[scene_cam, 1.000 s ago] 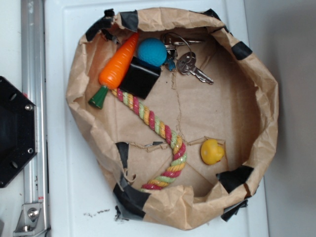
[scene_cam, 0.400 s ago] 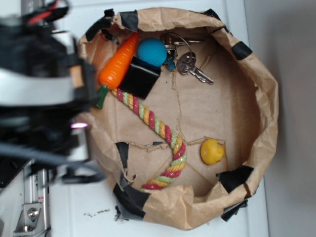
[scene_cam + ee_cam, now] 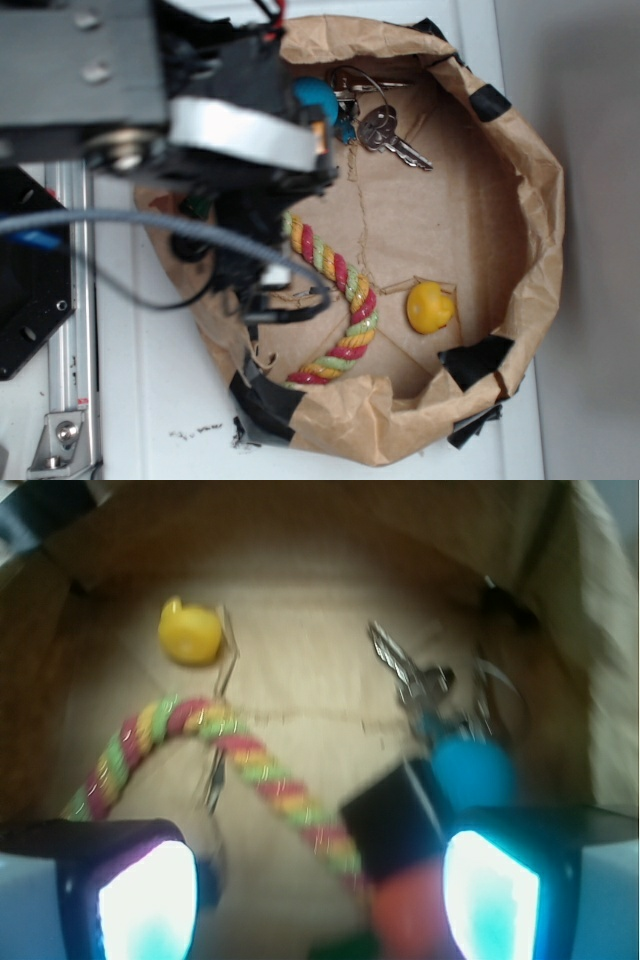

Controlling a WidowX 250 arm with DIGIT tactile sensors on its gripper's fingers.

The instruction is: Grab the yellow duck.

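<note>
The yellow duck [image 3: 430, 307] is a small glossy rounded toy on the floor of the brown paper bag [image 3: 540, 200], near its lower right. In the wrist view the duck [image 3: 190, 632] lies far ahead, to the upper left. My gripper [image 3: 268, 295] hangs over the bag's left side, well left of the duck and apart from it. In the wrist view the gripper [image 3: 320, 900] is open with its pads wide apart and nothing between them.
A braided rope [image 3: 340, 300] lies between gripper and duck. Keys [image 3: 385, 130] and a blue ball [image 3: 318, 98] sit at the bag's top. In the wrist view a black block [image 3: 395, 820] and orange carrot [image 3: 400, 920] lie near the right pad. A black base [image 3: 30, 290] stands left.
The arm has swung in from the left over the bag's left side and now covers the carrot and black block in the exterior view. The duck has not moved.
</note>
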